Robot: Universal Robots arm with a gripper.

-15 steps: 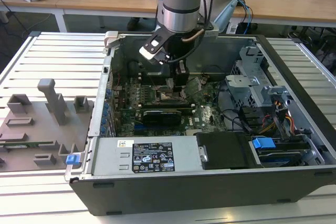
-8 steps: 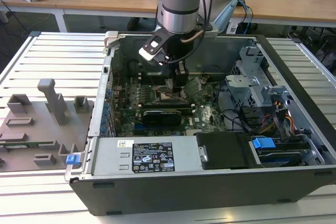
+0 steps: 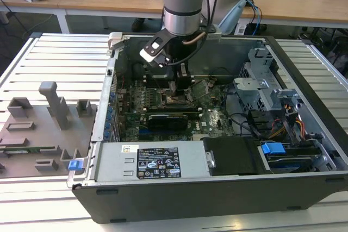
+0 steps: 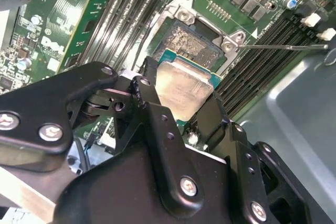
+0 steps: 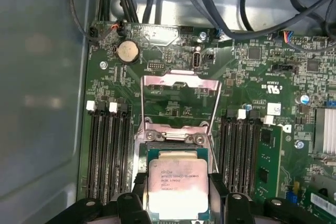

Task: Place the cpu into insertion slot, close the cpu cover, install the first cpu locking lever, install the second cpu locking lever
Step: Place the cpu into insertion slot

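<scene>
My gripper is shut on the cpu, a flat square chip with a dull silver top, pinched at two opposite edges by black fingers. In the second wrist view the cpu hangs over the near part of the insertion slot, whose greyish pin field shows beyond it. The cpu cover, a thin silver frame, stands swung open past the socket. A thin locking lever sticks out sideways from the socket. In the exterior view the gripper is low inside the open computer case, above the green motherboard.
Long memory slots flank the socket on both sides. A black graphics card lies just in front of the gripper. The power supply, drive cage and cables fill the case. A grey fixture plate sits at the exterior view's left.
</scene>
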